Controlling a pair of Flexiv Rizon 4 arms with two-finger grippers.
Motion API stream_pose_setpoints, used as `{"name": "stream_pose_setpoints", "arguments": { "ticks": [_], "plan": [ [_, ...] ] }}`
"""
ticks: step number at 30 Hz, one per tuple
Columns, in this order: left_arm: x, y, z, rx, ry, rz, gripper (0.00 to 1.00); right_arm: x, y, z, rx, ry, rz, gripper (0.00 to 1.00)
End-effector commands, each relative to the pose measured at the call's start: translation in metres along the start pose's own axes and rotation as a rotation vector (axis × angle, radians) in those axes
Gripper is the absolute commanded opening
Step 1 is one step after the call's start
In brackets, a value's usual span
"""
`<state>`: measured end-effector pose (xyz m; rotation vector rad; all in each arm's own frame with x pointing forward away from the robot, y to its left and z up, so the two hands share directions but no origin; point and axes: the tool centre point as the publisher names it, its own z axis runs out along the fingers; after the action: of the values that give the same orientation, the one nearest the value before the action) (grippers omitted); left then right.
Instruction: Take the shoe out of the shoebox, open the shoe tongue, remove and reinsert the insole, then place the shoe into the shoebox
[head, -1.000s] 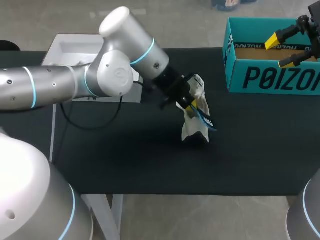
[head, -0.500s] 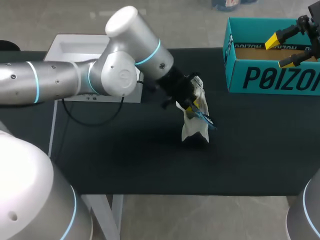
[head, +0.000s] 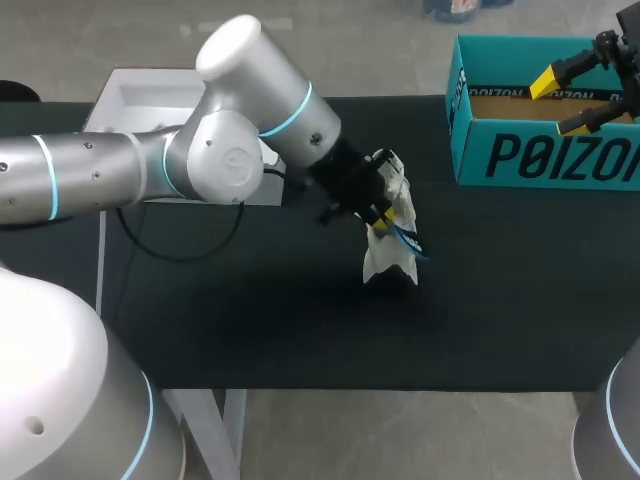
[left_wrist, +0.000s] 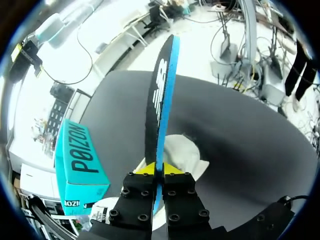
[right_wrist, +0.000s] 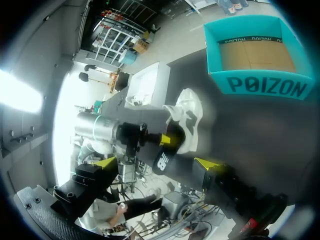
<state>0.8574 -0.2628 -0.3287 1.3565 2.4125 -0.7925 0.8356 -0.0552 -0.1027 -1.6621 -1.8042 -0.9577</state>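
The black desk (head: 250, 320) carries a white shoe (head: 388, 258) standing near its middle, outside the box. The left arm (head: 220, 150) reaches in over the shoe. The teal shoebox (head: 545, 155) sits open at the desk's far right corner, well apart from the shoe. The left end effector (left_wrist: 159, 169) is pinched narrow on a black-and-blue insole (left_wrist: 160, 100), held on edge just above the shoe. The right end effector (head: 562, 100) hangs over the shoebox, fingers wide and holding nothing.

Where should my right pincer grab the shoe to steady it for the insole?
Probably the free end of the shoe resting on the table, approached from the shoebox side: the left pincer, shut on the insole, crowds its upper part, while that side lies open.
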Motion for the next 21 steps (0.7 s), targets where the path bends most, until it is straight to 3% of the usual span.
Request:
{"name": "stream_pose_setpoints", "arguments": {
  "ticks": [1, 17, 21],
  "plan": [
    [0.002, 0.005, 0.005, -0.010, 0.009, -0.006, 0.00, 0.000, 0.002, 0.000, 0.003, -0.002, 0.000, 1.00],
    [-0.013, 0.036, 0.018, -0.166, -0.026, -0.053, 0.00, 0.000, 0.002, 0.000, 0.003, -0.002, 0.000, 1.00],
    [-0.016, 0.033, 0.014, -0.141, -0.079, -0.083, 0.00, 0.000, 0.002, 0.000, 0.003, -0.002, 0.000, 1.00]
  ]
}}
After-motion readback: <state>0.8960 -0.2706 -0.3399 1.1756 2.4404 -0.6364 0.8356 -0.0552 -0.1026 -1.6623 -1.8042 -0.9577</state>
